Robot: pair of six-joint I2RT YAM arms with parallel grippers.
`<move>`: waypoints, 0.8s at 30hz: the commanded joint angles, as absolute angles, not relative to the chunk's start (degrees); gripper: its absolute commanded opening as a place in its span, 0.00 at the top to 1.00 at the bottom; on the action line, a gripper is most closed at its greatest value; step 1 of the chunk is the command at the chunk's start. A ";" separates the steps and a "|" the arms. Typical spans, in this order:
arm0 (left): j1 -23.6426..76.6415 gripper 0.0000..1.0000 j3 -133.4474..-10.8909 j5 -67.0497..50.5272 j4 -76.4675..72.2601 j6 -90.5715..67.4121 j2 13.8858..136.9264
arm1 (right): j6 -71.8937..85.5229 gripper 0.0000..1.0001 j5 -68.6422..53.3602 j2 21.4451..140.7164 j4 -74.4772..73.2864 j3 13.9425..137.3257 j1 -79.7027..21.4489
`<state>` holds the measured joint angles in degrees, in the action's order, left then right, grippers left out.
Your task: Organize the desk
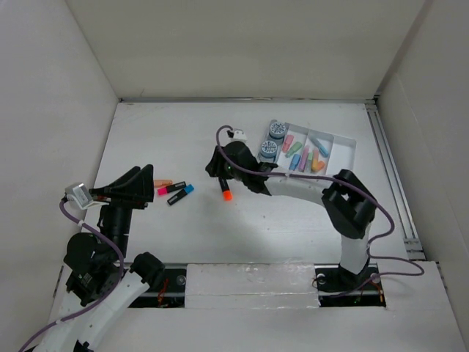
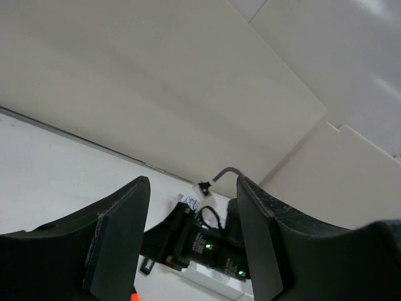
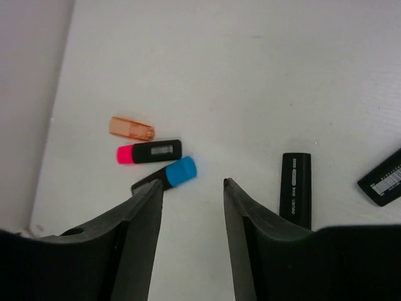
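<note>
The desk (image 1: 242, 235) lies under both arms, loose highlighters (image 3: 149, 152) scattered well left of the tray (image 1: 349, 152). We judge a pickup is underway. Our right gripper (image 3: 192, 185) hovers partly open and empty above them, and our left gripper (image 2: 191, 182) is likewise open and empty. Next we must lower and close on one.

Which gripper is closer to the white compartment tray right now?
Right. The right gripper sits a short way left of the tray in the top view; the left gripper is much farther left, beyond the loose highlighters.

The left hand (image 2: 193, 185) is tilting upward, fingers apart; the right hand (image 3: 193, 183) is pointing down, fingers apart, gripping nothing.
</note>
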<state>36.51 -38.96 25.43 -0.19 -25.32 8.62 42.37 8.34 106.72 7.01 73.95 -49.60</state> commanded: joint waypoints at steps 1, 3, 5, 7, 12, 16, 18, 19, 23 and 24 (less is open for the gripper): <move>36.21 0.47 -38.58 24.43 -2.37 -24.70 8.53 | 41.39 0.50 22.30 111.95 -3.85 80.84 -51.50; 36.21 0.47 -38.58 24.52 -2.37 -24.70 8.44 | 41.92 0.50 26.71 113.81 -6.58 81.73 -52.12; 36.21 0.47 -38.50 24.35 -2.46 -24.70 8.26 | 43.06 0.50 29.60 114.69 -7.38 81.39 -52.65; 36.21 0.47 -38.50 24.43 -2.37 -24.70 8.17 | 43.33 0.50 30.41 115.05 -7.29 80.78 -53.35; 36.21 0.47 -38.50 24.17 -2.37 -24.78 8.17 | 44.30 0.49 32.25 119.16 -10.80 82.08 -54.49; 36.21 0.47 -38.58 24.08 -2.46 -24.79 8.35 | 44.12 0.49 32.78 122.78 -13.53 84.55 -55.81; 36.21 0.47 -38.50 24.00 -2.46 -24.79 8.35 | 44.12 0.49 33.66 123.40 -14.23 85.34 -56.34; 36.21 0.47 -38.58 23.91 -2.46 -24.79 8.44 | 44.03 0.48 33.92 123.66 -14.33 85.34 -56.86; 36.21 0.47 -38.58 23.99 -2.55 -24.79 8.44 | 43.68 0.49 34.10 123.66 -14.24 85.25 -57.39; 36.21 0.47 -38.50 23.91 -2.46 -24.87 8.44 | 43.77 0.60 34.19 123.66 -14.41 85.25 -57.39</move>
<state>36.51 -38.96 24.84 -0.19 -25.32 8.49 43.51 33.78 122.41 -11.03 84.31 -56.62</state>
